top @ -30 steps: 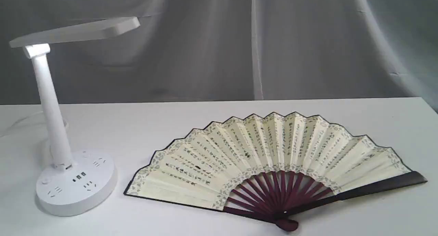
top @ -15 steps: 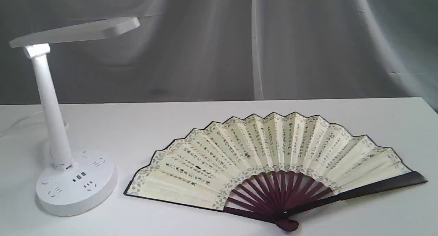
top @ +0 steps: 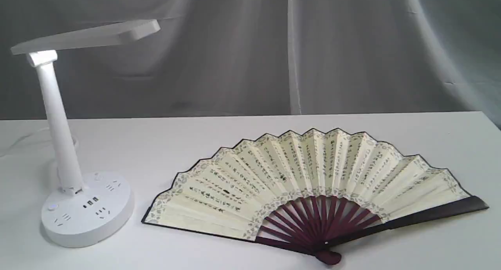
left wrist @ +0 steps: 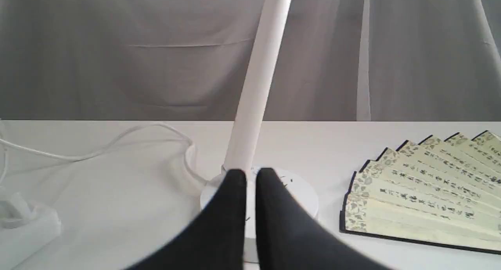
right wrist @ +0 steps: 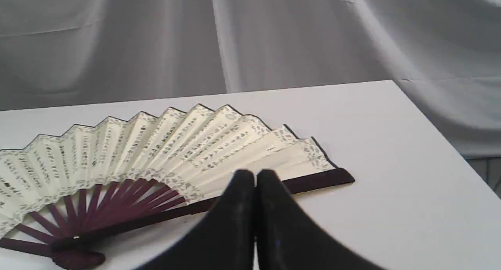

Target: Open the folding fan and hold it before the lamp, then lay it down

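folding fan: spread fully open, flat on table, pivot at near edge, dark guard toward right edge | lamp: upright by near-left corner, apart from fan | left end effector: fingers almost together, empty, facing lamp base | right end effector: fingers together, empty, facing fan

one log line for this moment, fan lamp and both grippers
fan: open, flat on table, beside lamp, not touching | left gripper: nearly shut, empty | right gripper: shut, empty | stage: fan laid down
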